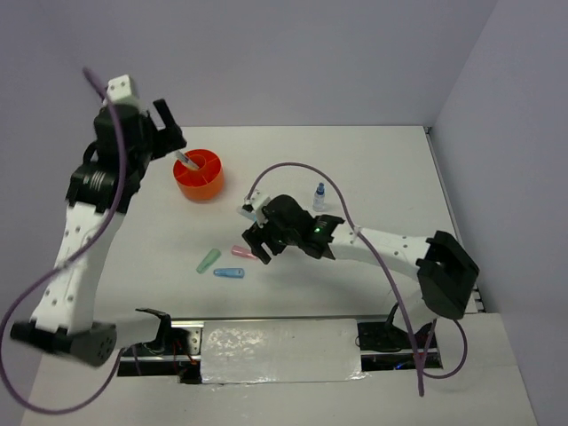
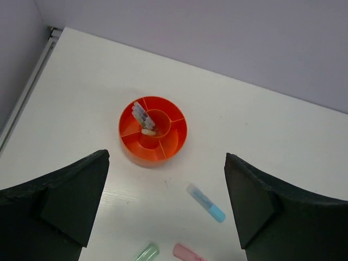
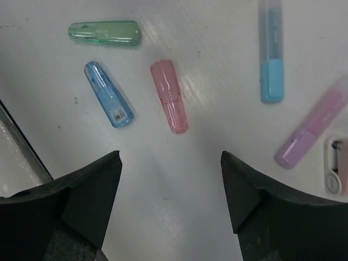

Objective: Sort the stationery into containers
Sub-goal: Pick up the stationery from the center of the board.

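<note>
The round orange organizer [image 1: 198,175] stands at the back left and also shows in the left wrist view [image 2: 153,129]. Thin pens [image 2: 142,117] lean in it. My left gripper [image 1: 173,133] hovers high beside it, open and empty [image 2: 166,206]. A blue marker [image 2: 206,202] lies below it on the table. My right gripper [image 1: 257,241] is open and empty [image 3: 171,201] over the middle of the table. Ahead of it lie a green piece [image 3: 104,32], a small blue piece [image 3: 109,101], a pink piece [image 3: 169,95], a blue marker [image 3: 271,51] and a purple marker [image 3: 312,129].
A tiny clear blue-capped bottle [image 1: 319,197] stands right of centre. A pink eraser in a white holder [image 3: 336,166] lies at the right edge of the right wrist view. The table's near edge has a metal rail [image 1: 275,342]. Walls close the back and right.
</note>
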